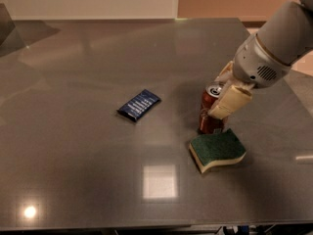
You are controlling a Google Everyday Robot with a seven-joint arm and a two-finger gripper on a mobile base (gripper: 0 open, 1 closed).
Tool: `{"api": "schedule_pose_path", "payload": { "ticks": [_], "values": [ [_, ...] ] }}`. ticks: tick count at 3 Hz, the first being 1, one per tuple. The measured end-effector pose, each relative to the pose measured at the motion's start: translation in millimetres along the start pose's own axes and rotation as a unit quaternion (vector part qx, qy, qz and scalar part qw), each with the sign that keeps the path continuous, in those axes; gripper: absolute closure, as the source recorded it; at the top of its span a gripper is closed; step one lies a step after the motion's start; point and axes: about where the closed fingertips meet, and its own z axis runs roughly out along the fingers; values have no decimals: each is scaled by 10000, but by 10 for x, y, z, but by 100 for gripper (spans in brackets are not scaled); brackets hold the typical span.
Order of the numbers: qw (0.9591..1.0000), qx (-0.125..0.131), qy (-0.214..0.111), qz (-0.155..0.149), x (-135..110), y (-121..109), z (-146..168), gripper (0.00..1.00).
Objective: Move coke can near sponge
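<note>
The red coke can (209,115) stands upright on the grey table, just behind and touching or nearly touching the sponge (217,150). The sponge has a dark green top and a pale yellow base and lies flat. My gripper (220,96) reaches in from the right and is opening around the upper part of the can. One cream finger (231,101) lies across the can's right front side, and the other shows behind the can. The can's silver top is visible.
A flat dark blue packet (139,105) lies to the left of the can, about a can's height away. The table's (73,155) front edge runs along the bottom of the view and its right edge is close behind my arm.
</note>
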Motion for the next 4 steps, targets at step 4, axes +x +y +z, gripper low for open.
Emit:
{"api": "schedule_pose_path", "payload": {
  "ticks": [4],
  "values": [
    [10000,-4,-55,-4,50,95,10,0]
  ]
}}
